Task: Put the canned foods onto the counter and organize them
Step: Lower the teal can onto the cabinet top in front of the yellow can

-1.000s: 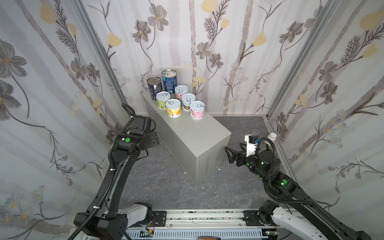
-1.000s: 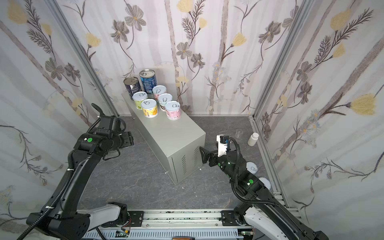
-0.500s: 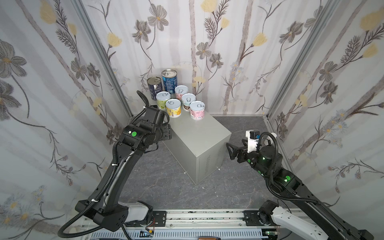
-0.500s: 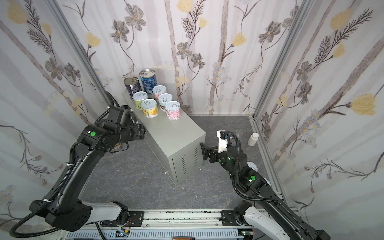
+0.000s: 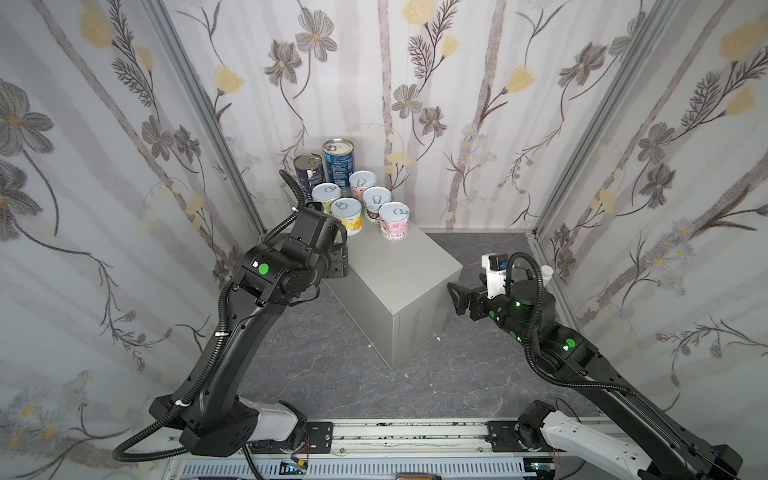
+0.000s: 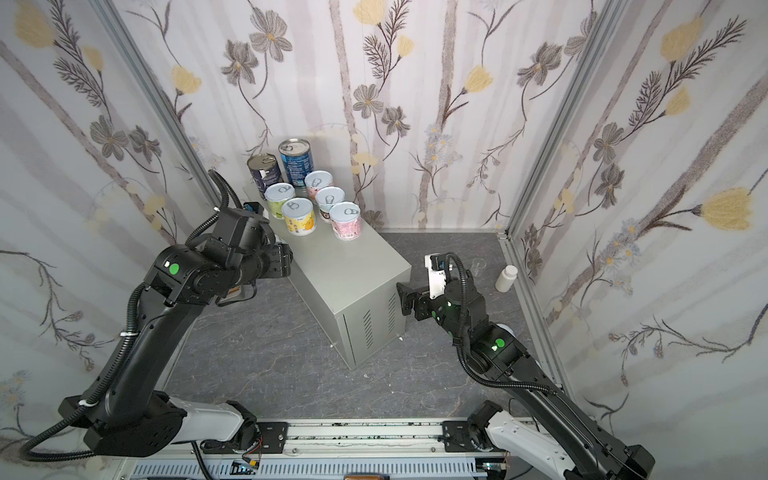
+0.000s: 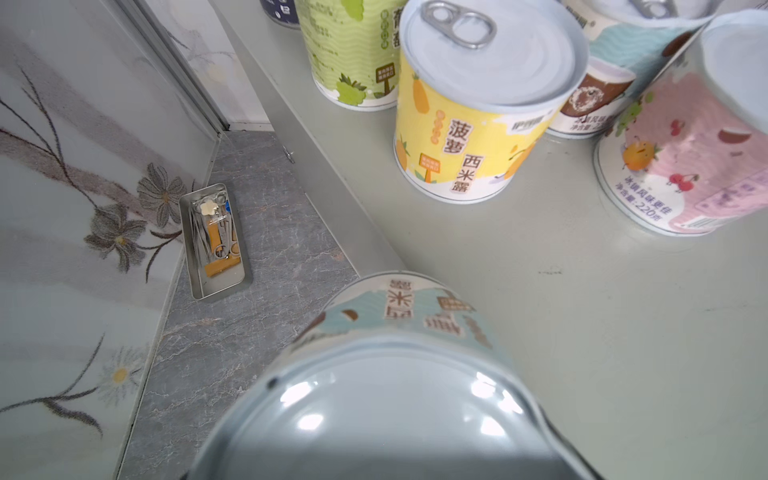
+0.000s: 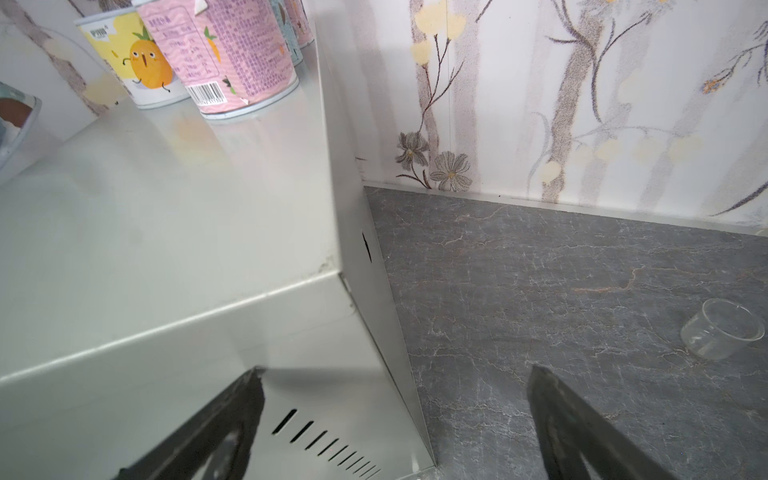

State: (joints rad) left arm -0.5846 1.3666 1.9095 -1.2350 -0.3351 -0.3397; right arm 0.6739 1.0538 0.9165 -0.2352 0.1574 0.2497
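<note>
My left gripper (image 5: 338, 259) (image 6: 284, 259) is shut on a short can with a teal label (image 7: 399, 324), held tilted over the left edge of the counter (image 5: 399, 266) (image 7: 582, 291). Both top views hide this can behind the gripper. At the counter's far end stand two tall dark blue cans (image 5: 338, 160) (image 5: 308, 172) and several short ones, among them a yellow can (image 5: 347, 212) (image 7: 478, 124) and a pink can (image 5: 395, 218) (image 8: 232, 62). My right gripper (image 5: 457, 297) (image 8: 395, 415) hangs open and empty by the counter's vented end.
A white pill bottle (image 6: 506, 277) and a small clear glass cup (image 6: 478, 266) (image 8: 723, 328) stand on the dark floor right of the counter. An open metal tin of tools (image 7: 214, 241) lies on the floor left of it, by the wall.
My left arm has swung up from beside the counter to its left edge, carrying the can. The right gripper has drifted slightly up and stays open.
</note>
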